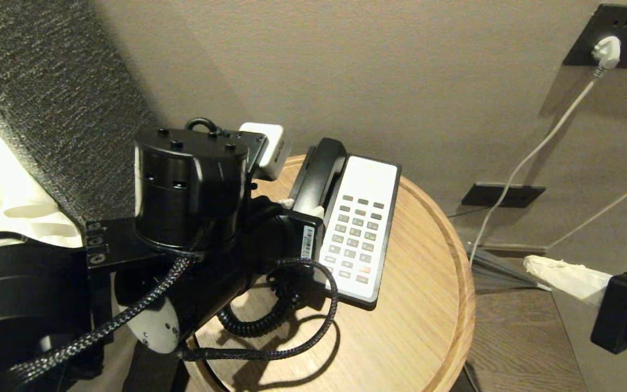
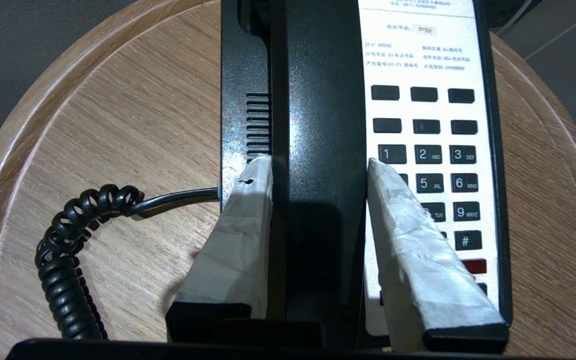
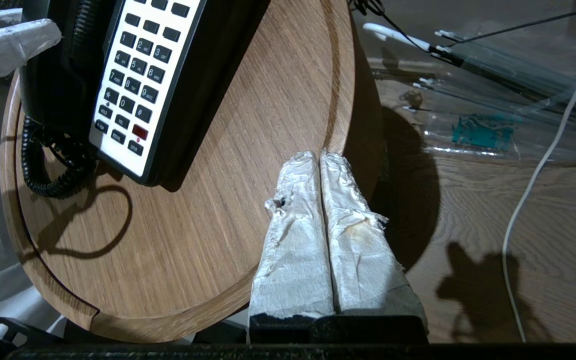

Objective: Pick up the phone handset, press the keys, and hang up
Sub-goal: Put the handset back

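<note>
Phone handset (image 2: 318, 150) lies in its cradle on the phone base (image 2: 240, 75), between the wrapped fingers (image 2: 240, 235) of the left gripper (image 2: 318, 172), which are clamped on its two long sides. Gripping mid-length probably keeps it balanced for the lift. Just beyond the far finger sit the keys (image 2: 425, 155), left uncovered for pressing. The right gripper (image 3: 320, 165) hangs off the round table's (image 3: 193, 240) edge, pads pressed together and empty, well apart from the phone.

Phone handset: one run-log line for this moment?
left tool shut on phone handset | handset on base | right tool shut, idle | keys unpressed
</note>
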`<state>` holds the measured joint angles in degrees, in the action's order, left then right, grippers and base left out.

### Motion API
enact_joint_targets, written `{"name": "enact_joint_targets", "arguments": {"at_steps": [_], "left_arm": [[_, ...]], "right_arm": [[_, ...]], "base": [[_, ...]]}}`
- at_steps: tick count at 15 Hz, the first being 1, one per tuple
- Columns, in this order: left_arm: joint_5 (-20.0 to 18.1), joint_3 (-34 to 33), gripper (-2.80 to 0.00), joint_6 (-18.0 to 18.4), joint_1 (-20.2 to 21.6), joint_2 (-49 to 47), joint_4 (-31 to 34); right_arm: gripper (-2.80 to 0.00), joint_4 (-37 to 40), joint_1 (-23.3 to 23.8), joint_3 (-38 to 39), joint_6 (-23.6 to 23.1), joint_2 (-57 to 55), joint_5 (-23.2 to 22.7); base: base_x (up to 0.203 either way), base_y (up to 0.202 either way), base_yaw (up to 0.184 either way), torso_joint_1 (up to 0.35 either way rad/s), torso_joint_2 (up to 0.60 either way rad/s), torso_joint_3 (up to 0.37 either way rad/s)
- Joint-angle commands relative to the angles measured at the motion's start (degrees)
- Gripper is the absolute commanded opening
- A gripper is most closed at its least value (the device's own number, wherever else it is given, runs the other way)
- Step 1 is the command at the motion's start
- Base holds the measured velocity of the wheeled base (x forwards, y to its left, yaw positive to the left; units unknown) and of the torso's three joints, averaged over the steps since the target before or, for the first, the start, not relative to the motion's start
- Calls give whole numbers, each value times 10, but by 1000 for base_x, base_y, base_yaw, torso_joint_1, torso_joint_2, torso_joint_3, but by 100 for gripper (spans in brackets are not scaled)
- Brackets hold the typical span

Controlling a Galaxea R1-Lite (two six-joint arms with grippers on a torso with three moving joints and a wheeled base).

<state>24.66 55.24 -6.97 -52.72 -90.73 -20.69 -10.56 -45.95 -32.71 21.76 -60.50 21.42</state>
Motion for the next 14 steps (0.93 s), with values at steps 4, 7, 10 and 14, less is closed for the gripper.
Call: {"name": "enact_joint_targets", "arguments": {"at_steps": [4,7,10,14], "left_arm": [[-1,3,-280,-1,12,-11,0],[-1,5,-280,2,20,-10,-1],[0,14,-280,10,21,-2,-1],[-1,15,-280,26,21,-3,-1]], "right_arm": [[-280,-1,0,3,1,1,1],[-280,-1,0,10,0,4,1],[-280,-1,-1,13,0,5,1],[-280,-1,0,13,0,8,2]], "base": [[0,0,0,0,0,0],[0,0,0,0,0,0],[0,0,0,0,0,0],[0,0,0,0,0,0]]}}
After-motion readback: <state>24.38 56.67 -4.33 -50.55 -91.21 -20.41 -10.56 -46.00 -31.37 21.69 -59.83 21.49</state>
